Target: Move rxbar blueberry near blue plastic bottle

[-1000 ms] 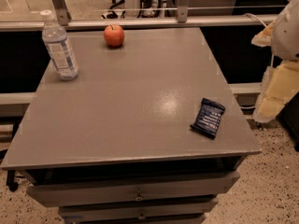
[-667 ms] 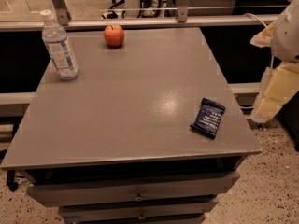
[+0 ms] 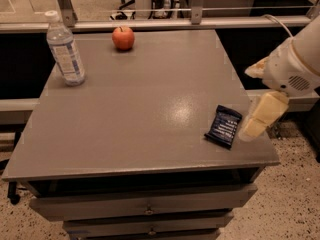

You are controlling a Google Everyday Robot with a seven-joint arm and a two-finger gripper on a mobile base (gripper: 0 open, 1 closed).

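Note:
The rxbar blueberry [image 3: 224,126], a flat dark navy bar with pale text, lies near the front right corner of the grey table [image 3: 140,109]. The blue plastic bottle [image 3: 65,49], clear with a white cap and pale blue label, stands upright at the back left. My gripper [image 3: 257,121] hangs at the table's right edge, just right of the bar, on a white arm coming in from the right. It holds nothing that I can see.
A red-orange apple [image 3: 123,37] sits at the back middle of the table. A metal rail [image 3: 160,24] runs behind the table. Drawers [image 3: 145,209] are below the top. Speckled floor lies around.
The arm and gripper have moved left and down, closer to the bar at the table's right edge. The bar, bottle and apple rest in the same spots on the table.

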